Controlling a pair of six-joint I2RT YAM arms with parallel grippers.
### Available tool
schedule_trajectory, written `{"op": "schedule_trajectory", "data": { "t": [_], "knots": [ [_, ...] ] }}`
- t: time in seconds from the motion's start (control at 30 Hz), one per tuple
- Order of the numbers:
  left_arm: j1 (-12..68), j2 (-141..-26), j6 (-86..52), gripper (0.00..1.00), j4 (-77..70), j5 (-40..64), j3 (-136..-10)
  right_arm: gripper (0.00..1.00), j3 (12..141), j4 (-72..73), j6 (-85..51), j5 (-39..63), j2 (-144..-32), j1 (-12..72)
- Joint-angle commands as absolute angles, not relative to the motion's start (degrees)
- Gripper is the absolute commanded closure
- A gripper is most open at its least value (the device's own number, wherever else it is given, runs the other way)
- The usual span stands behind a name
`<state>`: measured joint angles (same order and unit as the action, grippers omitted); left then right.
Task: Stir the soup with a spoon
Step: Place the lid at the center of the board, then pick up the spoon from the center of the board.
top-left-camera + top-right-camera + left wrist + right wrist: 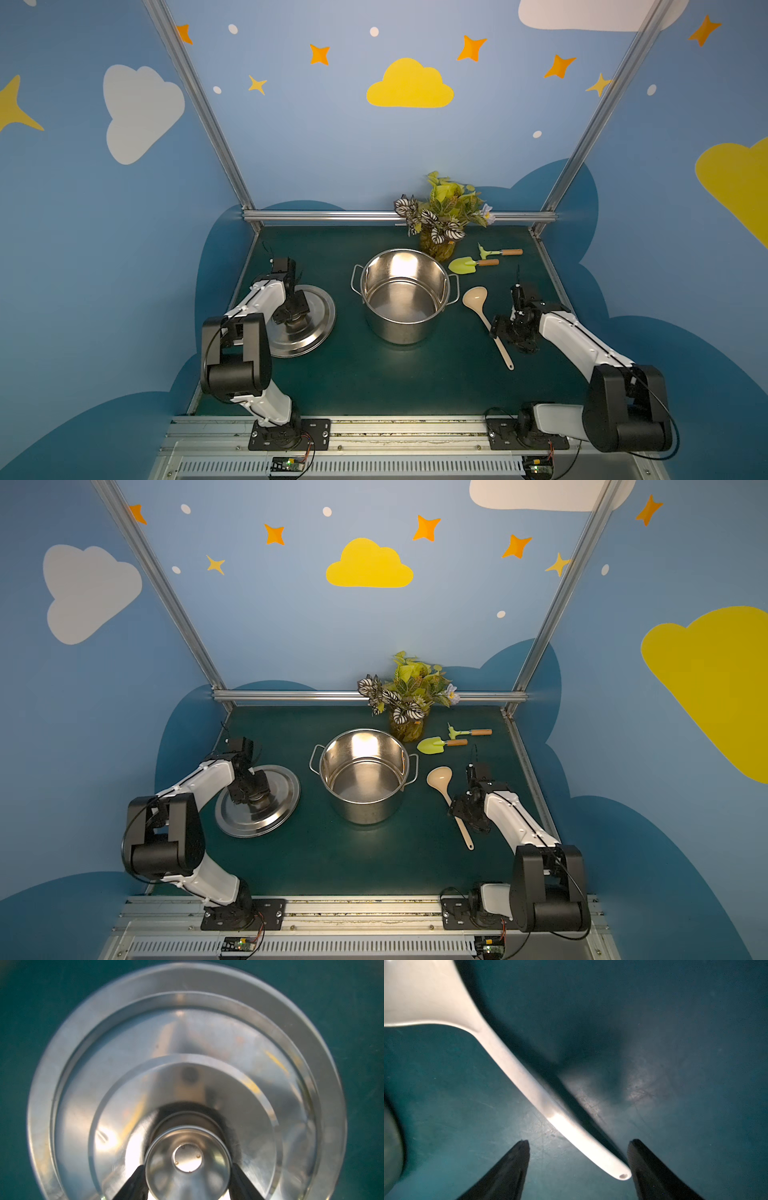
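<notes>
Straddling the thin handle end of the long cream-beige plastic ladle (482,313), the right gripper (579,1141) has its jaws apart and not closed on it. The handle tip sits just beside one finger (645,1159). The ladle lies on the dark green table (374,382), its bowl near the large two-handled steel pot (399,330), on the pot's right. The pot stands uncovered mid-table. On the pot's other side, the left gripper (188,1166) clamps the knob (158,1167) of the round steel lid (316,320), apart from the pot.
</notes>
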<state>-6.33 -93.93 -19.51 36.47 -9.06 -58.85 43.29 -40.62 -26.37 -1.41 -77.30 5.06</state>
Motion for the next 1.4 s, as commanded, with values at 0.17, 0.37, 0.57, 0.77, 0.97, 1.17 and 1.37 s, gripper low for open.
{"op": "schedule_trajectory", "data": {
  "t": [0.17, 0.37, 0.57, 0.77, 0.97, 1.17, 1.37],
  "knots": [
    [-6.45, -93.31, -18.52, 0.30, 35.53, -8.45, -59.15, 0.28, 45.74, -38.71, -23.62, 2.21, -83.40, 4.92],
    [-6.50, -91.00, -18.78, 0.19, 36.45, -6.08, -59.32, 0.32, 46.36, -37.59, -22.97, 2.89, -86.54, 4.94],
    [-6.49, -86.95, -18.80, 0.18, 37.36, -2.31, -58.98, 0.43, 46.57, -36.63, -22.59, 5.14, -88.44, 5.01],
    [-6.42, -81.86, -18.43, 0.18, 38.51, 1.73, -58.28, 0.63, 46.16, -36.21, -22.29, 7.45, -88.64, 6.03],
    [-6.12, -75.20, -18.25, 0.18, 40.12, 7.19, -58.04, 0.90, 45.07, -35.37, -22.47, 9.81, -88.24, 6.68],
    [-3.75, -68.53, -18.34, 0.18, 42.84, 9.86, -58.06, 1.00, 44.39, -34.97, -23.83, 11.81, -85.13, 7.40],
    [-0.04, -60.89, -19.45, 0.19, 46.26, 11.94, -59.30, 1.00, 45.80, -37.95, -25.12, 14.92, -76.75, 7.94]
  ]
}}
